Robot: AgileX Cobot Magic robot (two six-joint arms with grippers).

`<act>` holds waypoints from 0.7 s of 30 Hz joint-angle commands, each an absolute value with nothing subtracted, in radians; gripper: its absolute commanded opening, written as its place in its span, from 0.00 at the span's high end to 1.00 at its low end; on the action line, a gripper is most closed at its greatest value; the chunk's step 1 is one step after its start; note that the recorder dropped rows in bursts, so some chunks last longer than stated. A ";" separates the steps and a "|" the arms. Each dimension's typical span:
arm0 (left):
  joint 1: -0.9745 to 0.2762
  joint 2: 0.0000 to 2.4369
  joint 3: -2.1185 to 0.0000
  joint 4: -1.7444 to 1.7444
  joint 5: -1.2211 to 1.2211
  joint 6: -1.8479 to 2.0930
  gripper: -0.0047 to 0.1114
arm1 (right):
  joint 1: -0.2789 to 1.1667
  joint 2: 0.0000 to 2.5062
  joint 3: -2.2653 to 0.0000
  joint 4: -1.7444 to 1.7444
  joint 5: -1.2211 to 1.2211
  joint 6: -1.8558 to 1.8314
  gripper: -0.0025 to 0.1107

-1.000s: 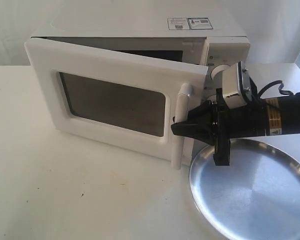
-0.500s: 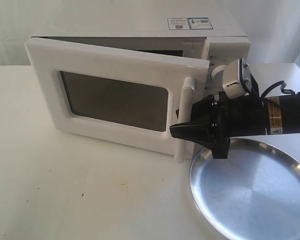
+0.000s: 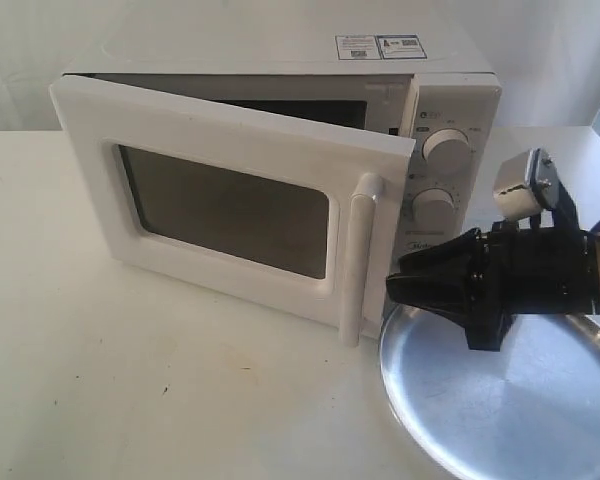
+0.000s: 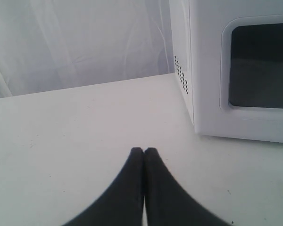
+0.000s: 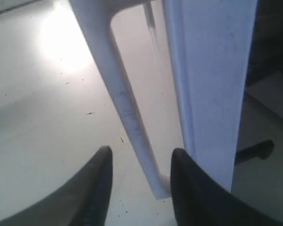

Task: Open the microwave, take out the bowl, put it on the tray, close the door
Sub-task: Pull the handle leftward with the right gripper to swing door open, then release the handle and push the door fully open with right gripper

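The white microwave (image 3: pixel 280 60) stands at the back of the table, its door (image 3: pixel 230 130) swung partly open. The bar handle (image 3: pixel 358 260) is free. My right gripper (image 3: pixel 392 285) hovers just right of the handle, over the edge of the steel tray (image 3: pixel 520 400). In the right wrist view this gripper (image 5: pixel 141 150) is open, with the handle (image 5: pixel 125 108) and door edge (image 5: pixel 207 70) ahead of its fingertips, untouched. My left gripper (image 4: pixel 144 150) is shut and empty, high over the table to the left of the door (image 4: pixel 262 66). The bowl is hidden.
Two round knobs (image 3: pixel 445 147) sit on the microwave's right panel, behind the right arm. The vented side wall (image 4: pixel 181 61) of the microwave faces the left gripper. A white curtain closes the back. The tray reaches the table's front right corner.
My right gripper has let go of the handle and drawn back to the right over the tray. The door stays ajar at about the same angle.
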State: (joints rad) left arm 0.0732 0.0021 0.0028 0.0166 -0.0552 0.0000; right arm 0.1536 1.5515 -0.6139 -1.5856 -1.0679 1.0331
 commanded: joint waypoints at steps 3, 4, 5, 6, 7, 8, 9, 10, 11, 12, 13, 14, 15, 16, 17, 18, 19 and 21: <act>0.069 0.000 0.000 0.007 -0.059 0.000 0.96 | 0.141 1.388 -0.562 -1.580 -0.875 1.119 0.88; 0.069 0.000 0.000 0.007 -0.059 0.000 0.96 | 0.141 1.365 -0.560 -1.562 -0.802 1.123 0.96; 0.069 0.000 0.000 0.007 -0.059 0.000 0.96 | 0.141 1.348 -0.559 -1.530 -0.738 1.121 0.98; 0.069 0.000 0.000 0.007 -0.059 0.000 0.96 | 0.141 1.337 -0.559 -1.485 -0.680 1.112 0.98; 0.069 0.000 0.000 0.007 -0.059 0.000 0.96 | 0.141 1.334 -0.559 -1.424 -0.642 1.091 0.98; 0.069 0.000 0.000 0.007 -0.059 0.000 0.96 | 0.141 1.332 -0.559 -1.363 -0.622 1.066 0.98; 0.069 0.000 0.000 0.007 -0.059 0.000 0.96 | 0.141 1.332 -0.559 -1.308 -0.621 1.035 0.98; 0.069 0.000 0.000 0.007 -0.059 0.000 0.96 | 0.141 1.334 -0.559 -1.242 -0.633 0.976 0.98; 0.069 0.000 0.000 0.007 -0.059 0.000 0.96 | 0.141 1.339 -0.559 -1.173 -0.663 0.917 0.98; 0.069 0.000 0.000 0.007 -0.059 0.000 0.96 | 0.141 1.348 -0.559 -1.123 -0.698 0.866 0.98; 0.069 0.000 0.000 0.007 -0.059 0.000 0.96 | 0.141 1.360 -0.559 -1.074 -0.750 0.820 0.98; 0.069 0.000 0.000 0.007 -0.059 0.000 0.96 | 0.146 1.376 -0.559 -1.053 -0.806 0.768 0.98; 0.069 0.000 0.000 0.007 -0.059 0.000 0.96 | 0.152 1.390 -0.561 -1.051 -0.848 0.735 0.98; 0.069 0.000 0.000 0.007 -0.059 0.000 0.96 | 0.162 1.410 -0.567 -1.047 -0.875 0.714 0.98; 0.069 0.000 0.000 0.007 -0.059 0.000 0.96 | 0.187 1.448 -0.581 -1.047 -0.896 0.700 0.98; 0.069 0.000 0.000 0.007 -0.059 0.000 0.96 | 0.199 1.474 -0.595 -1.046 -0.901 0.686 0.98; 0.069 0.000 0.000 0.007 -0.059 0.000 0.96 | 0.216 1.513 -0.610 -1.035 -0.901 0.654 0.98; 0.069 0.000 0.000 0.007 -0.059 0.000 0.96 | 0.235 1.566 -0.621 -0.960 -0.944 0.574 0.98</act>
State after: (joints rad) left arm 0.0732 0.0021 0.0028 0.0166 -0.0552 0.0000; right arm 0.2189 1.5234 -0.6084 -1.0301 -0.8973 0.6490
